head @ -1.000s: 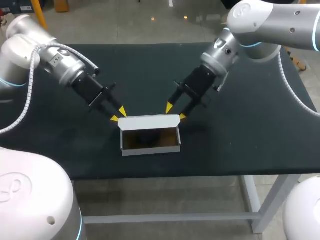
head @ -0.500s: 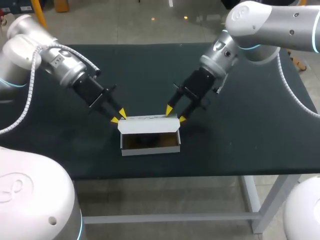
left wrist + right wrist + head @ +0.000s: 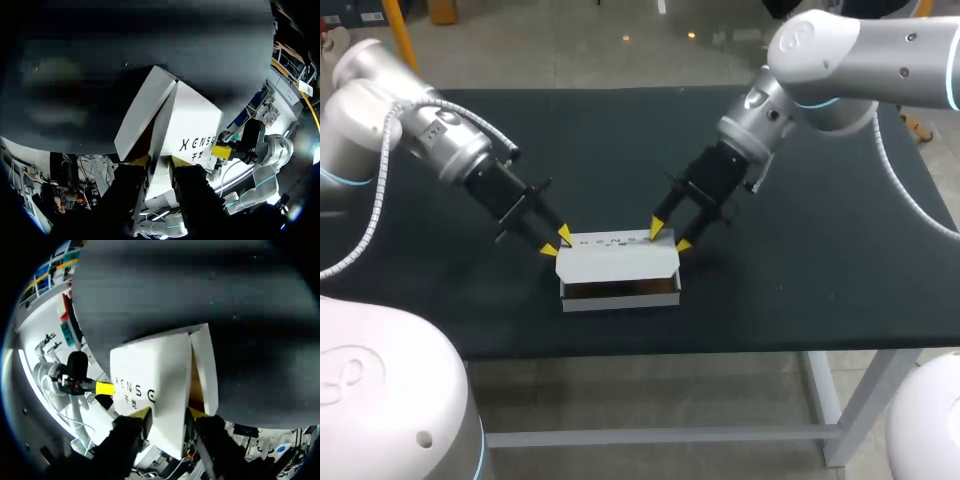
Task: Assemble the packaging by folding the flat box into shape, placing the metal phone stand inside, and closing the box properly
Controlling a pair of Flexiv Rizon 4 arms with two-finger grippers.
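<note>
Two claws are flanking the white box [image 3: 620, 299], which is sitting near the front middle of the dark counter [image 3: 620, 140]. Its lid [image 3: 617, 258] is leaning forward over the opening, leaving only a narrow dark brown gap above the front wall. We cannot tell what is lying inside.

Our left claw [image 3: 557, 242] is sitting at the lid's left rear corner and our right claw [image 3: 670, 237] at its right rear corner. Both claws are partly closed, with the lid's ends between their fingers. On each, one yellow tip is lying on the lid's back edge and the other just outside the lid's end. We cannot tell how firmly they are pressing.

Dark print [image 3: 197, 145] is running along the lid's outer face as a line of larger letters with smaller characters beside it. From the head view it is showing only as a faint row of marks.

Each wrist view is giving us what the head view cannot: the lid's end is passing straight between that claw's own fingers, and a separate white side panel is standing just beside the lid with a brown sliver of interior between them. Each wrist view is also catching the other claw's yellow fingertip [image 3: 105, 388] touching the far end of the lid.
</note>
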